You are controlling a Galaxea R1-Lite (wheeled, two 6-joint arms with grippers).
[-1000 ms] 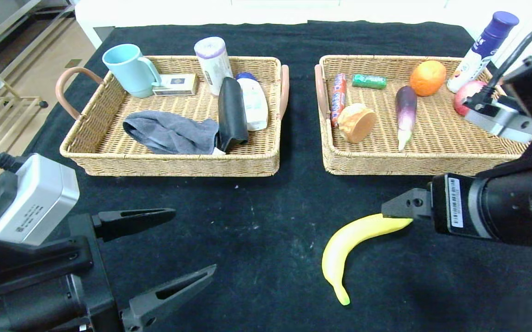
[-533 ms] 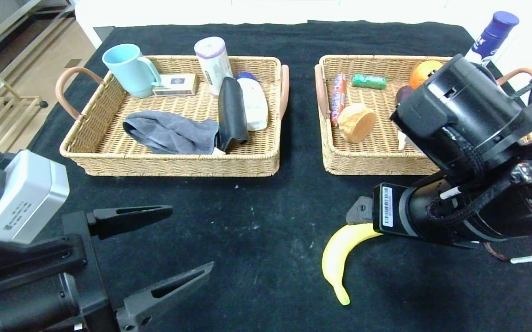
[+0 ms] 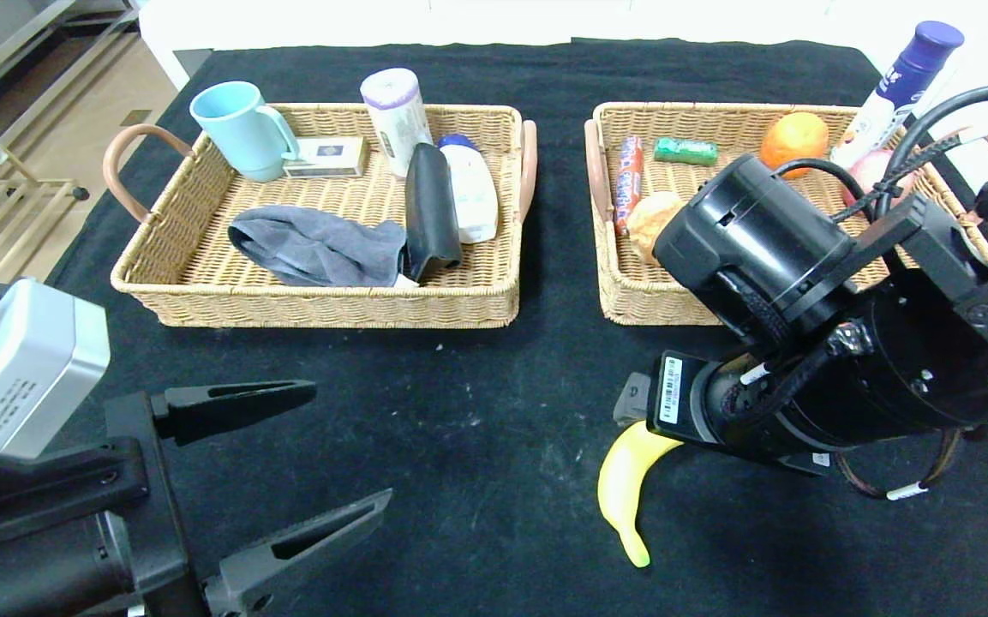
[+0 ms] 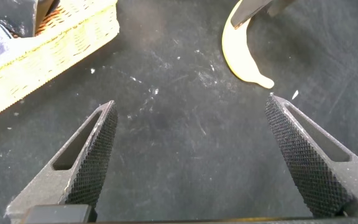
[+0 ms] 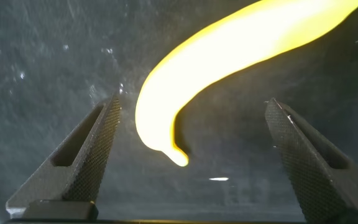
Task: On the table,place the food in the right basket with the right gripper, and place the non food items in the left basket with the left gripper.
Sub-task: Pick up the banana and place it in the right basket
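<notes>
One banana [image 3: 624, 480] lies on the table [image 3: 476, 446]; right hand [image 5: 191, 155] spread wide straddling its end; two baskets behind.

Woven wicker baskets [image 3: 331, 304] on matt black cloth [image 3: 476, 428]; glossy banana [image 3: 622, 480].

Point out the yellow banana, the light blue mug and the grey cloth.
yellow banana [image 3: 622, 488]: head view, mid-body on the table.
light blue mug [image 3: 241, 133]: head view, outer wall.
grey cloth [image 3: 314, 247]: head view, centre fold.
</notes>
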